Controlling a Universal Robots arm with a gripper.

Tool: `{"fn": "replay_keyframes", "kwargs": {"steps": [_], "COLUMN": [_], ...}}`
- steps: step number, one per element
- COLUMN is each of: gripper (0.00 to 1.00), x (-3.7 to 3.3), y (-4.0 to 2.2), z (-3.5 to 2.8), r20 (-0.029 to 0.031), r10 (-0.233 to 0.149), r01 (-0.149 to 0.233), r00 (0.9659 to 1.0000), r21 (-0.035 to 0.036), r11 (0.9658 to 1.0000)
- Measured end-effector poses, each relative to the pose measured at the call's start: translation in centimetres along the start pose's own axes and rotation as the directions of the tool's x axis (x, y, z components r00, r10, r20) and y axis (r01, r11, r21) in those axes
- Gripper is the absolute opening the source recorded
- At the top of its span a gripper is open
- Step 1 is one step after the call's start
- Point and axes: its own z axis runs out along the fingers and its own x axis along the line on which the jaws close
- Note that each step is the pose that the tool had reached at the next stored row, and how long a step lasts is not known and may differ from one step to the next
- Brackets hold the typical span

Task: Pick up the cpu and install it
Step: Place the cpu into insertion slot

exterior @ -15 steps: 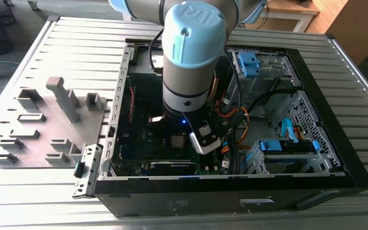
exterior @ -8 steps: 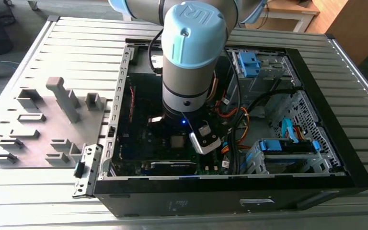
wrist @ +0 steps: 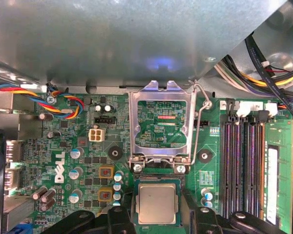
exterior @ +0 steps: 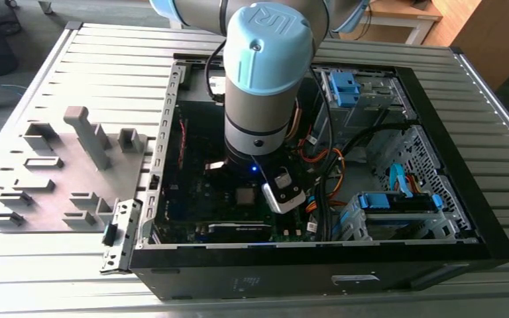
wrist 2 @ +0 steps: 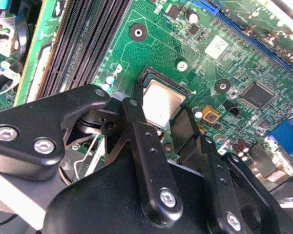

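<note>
Gripper (wrist 2: 158, 112) hangs right over the cpu (wrist: 157, 204), which lies flat in the socket (wrist 2: 159, 77). Its fingers (wrist 2: 136, 126) straddle the chip, one at each side, parted slightly wider than it and gripping nothing. The clamp frame (wrist: 161, 122) stands raised just beyond.

The cpu (wrist: 156, 203) looks dull, smooth metal; the socket frame (wrist: 160, 92) is shiny steel.

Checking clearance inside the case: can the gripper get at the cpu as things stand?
Probably yes: the load plate stands flipped open, nothing covers the cpu, and the gripper sits right at it.
</note>
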Motion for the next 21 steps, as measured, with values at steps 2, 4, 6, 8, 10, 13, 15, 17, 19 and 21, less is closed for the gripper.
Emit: {"fn": "replay_keyframes", "kwargs": {"steps": [2,4,6,8,10,13,15,17,19,21], "gripper": [0.47,0.47,0.47,0.47,0.47,0.47,0.47,0.47,0.47,0.47], "x": [-0.02,-0.03,-0.04,-0.07,-0.07,-0.07,-0.07,-0.07,-0.08,-0.07], "y": [0.00,0.00,0.00,0.00,0.00,0.00,-0.01,-0.01,-0.01,-0.02], "z": [0.00,0.01,0.01,0.02,0.01,0.03,0.06,0.07,0.08,0.09], "r20": [0.0000,0.0001,0.0001,0.0002,0.0001,0.0000,-0.0001,-0.0001,0.0000,0.0001], "r10": [0.000,0.000,0.000,0.000,0.000,0.000,0.000,0.000,0.000,0.000], "r01": [0.000,0.000,0.000,0.000,0.000,0.000,0.000,0.000,0.000,0.000], "r00": [1.0000,1.0000,1.0000,1.0000,1.0000,1.0000,1.0000,1.0000,1.0000,1.0000], "r21": [0.0001,0.0000,-0.0001,-0.0002,0.0000,0.0004,0.0005,0.0004,0.0007,0.0017], "r11": [1.0000,1.0000,1.0000,1.0000,1.0000,1.0000,1.0000,1.0000,1.0000,1.0000]}}
